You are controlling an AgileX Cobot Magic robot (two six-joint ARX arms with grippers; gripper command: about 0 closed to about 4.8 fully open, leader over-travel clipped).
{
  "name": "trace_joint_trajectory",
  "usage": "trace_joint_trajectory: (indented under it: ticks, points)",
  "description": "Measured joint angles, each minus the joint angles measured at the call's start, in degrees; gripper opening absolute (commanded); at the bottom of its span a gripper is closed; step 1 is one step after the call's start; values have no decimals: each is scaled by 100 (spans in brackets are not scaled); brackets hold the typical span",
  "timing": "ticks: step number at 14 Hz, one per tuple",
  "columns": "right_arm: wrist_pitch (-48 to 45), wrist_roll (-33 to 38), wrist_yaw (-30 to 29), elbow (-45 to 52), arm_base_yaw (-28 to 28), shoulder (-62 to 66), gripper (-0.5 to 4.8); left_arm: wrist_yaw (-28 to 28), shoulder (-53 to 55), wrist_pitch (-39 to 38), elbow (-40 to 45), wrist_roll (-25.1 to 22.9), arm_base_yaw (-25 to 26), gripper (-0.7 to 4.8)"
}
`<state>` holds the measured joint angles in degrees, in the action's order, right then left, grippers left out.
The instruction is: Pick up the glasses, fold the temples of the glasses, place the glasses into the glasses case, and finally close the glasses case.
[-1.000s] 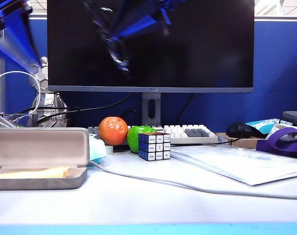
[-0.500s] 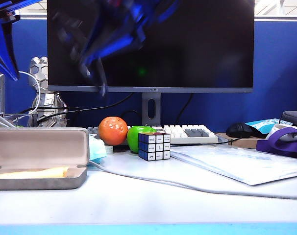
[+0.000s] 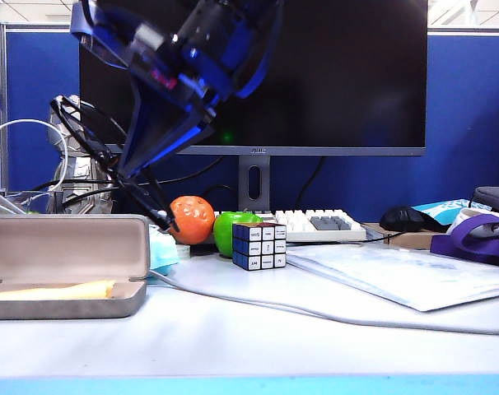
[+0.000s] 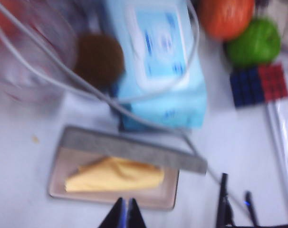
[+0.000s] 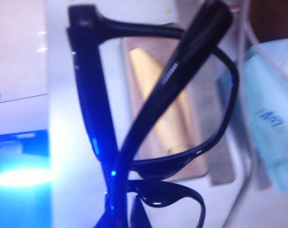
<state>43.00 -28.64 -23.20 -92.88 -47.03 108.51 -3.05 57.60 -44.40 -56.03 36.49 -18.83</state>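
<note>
Since a second ago we see the right arm drop from a blur at the top of the exterior view to hang low over the left half of the surface point(image 3: 258, 337), carrying the glasses point(image 3: 109, 160) with it. The case point(image 3: 64, 263), orange point(image 3: 189, 219), apple point(image 3: 231, 229) and cube point(image 3: 258, 245) lie as before.

The right gripper point(image 3: 155, 169), its jaws pinching the glasses, holds them in the air above and to the right of the case, near the orange. In its wrist view the frame point(image 5: 148, 142) fills the picture, with both temples point(image 5: 182, 61) swung in and crossing the lenses. In the exterior view the glasses run aslant, high at the left and low toward the orange.

The case stands open at the left, lid upright, with a yellow cloth point(image 3: 56, 290) lying in its tray; the cloth is all it holds.

The left gripper point(image 4: 125, 216) hovers over the front edge of the case, its jaws pressed together on nothing. Behind the case lies a blue packet point(image 4: 158, 61), with a white cable point(image 4: 87, 90) across it.
</note>
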Motion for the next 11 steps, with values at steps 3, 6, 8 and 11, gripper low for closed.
trace_joint_trajectory:
  ticks: [3,6,8,11]
  points:
    - [-313,-129,92,-2,-94,22,-1,-114,-402,94,0,61,0,17]
    - [-334,-343,188,-2,-302,33,-1,-448,-466,-72,0,42,0,17]
    - [-374,-487,289,-17,-435,116,-1,-498,-466,-201,0,44,0,18]
    - [-575,-612,356,-17,-529,367,-1,-501,-468,-210,0,63,0,18]
